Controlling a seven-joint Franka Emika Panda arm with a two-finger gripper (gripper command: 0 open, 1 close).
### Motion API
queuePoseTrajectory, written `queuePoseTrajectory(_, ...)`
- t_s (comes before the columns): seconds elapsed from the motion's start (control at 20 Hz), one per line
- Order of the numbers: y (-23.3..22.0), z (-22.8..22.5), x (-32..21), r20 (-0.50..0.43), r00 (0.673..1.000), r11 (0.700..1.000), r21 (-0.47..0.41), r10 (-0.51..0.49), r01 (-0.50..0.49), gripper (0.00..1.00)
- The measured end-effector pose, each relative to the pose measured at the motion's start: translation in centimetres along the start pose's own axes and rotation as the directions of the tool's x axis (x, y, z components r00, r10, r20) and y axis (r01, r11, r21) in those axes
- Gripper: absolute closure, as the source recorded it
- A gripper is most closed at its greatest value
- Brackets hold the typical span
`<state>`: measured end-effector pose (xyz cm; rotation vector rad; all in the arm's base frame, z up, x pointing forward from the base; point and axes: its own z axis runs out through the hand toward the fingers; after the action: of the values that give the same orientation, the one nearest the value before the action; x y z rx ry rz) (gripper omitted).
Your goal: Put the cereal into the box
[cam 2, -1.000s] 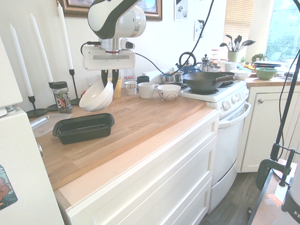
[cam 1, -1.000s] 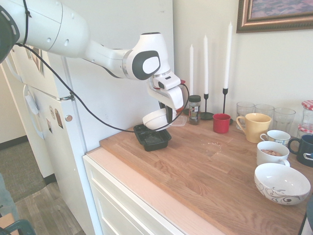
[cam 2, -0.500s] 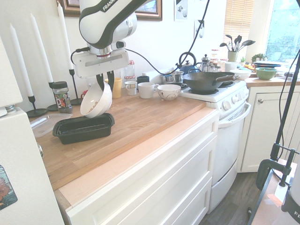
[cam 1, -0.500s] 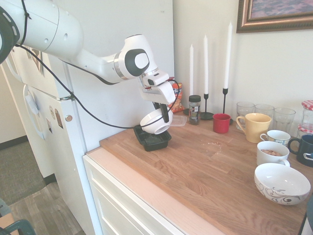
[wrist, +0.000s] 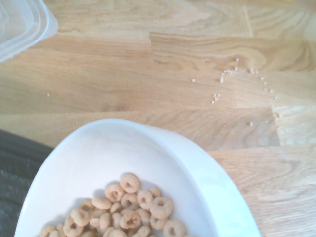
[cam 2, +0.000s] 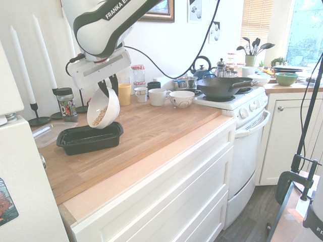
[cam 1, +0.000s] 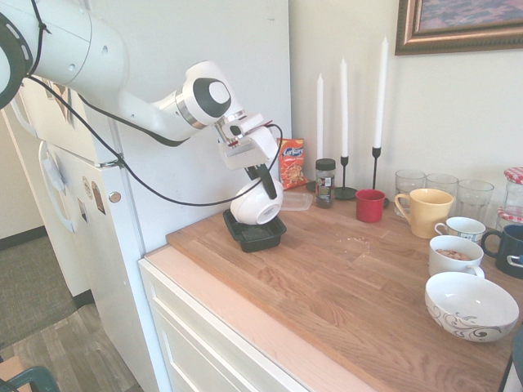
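The wooden countertop (cam 1: pixel 343 278) carries many of the items. The white arm reaches over its far end beside the refrigerator (cam 1: pixel 163 98). The gripper (cam 2: pixel 107 91) is closed on the rim of a white bowl (cam 2: pixel 103 108) and holds it tilted above the box (cam 2: pixel 90 138) — the bowl's mouth faces sideways toward the camera in the second exterior view. The box, a shallow black tray, rests on the countertop directly under the bowl. The cereal (wrist: pixel 127 207) lies inside the bowl, heaped against its lower wall; the wrist view shows tan rings there. No cereal is visible in the box. A clear lid (wrist: pixel 19 24) lies just beside the box. Small crumbs (wrist: pixel 242 79) are scattered on the bare wood — well apart from the bowl.
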<state>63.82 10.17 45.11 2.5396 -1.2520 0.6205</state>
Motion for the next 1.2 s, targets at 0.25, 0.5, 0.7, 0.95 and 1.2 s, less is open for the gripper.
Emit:
queuePoseTrajectory(0.25,-1.1,-0.1,-1.3,-0.107,0.992,0.996,-0.071,-0.063,0.055,1.00)
queuePoseTrajectory(0.5,-2.8,0.7,-1.5,-0.165,0.982,0.993,-0.094,-0.090,0.075,1.00)
queuePoseTrajectory(0.7,-4.5,0.8,-2.5,-0.232,0.964,0.986,-0.128,-0.133,0.106,1.00)
queuePoseTrajectory(0.95,-5.9,0.6,-4.4,-0.280,0.941,0.975,-0.161,-0.192,0.151,1.00)
queuePoseTrajectory(1.2,-6.1,0.6,-5.1,-0.319,0.922,0.968,-0.190,-0.220,0.165,1.00)
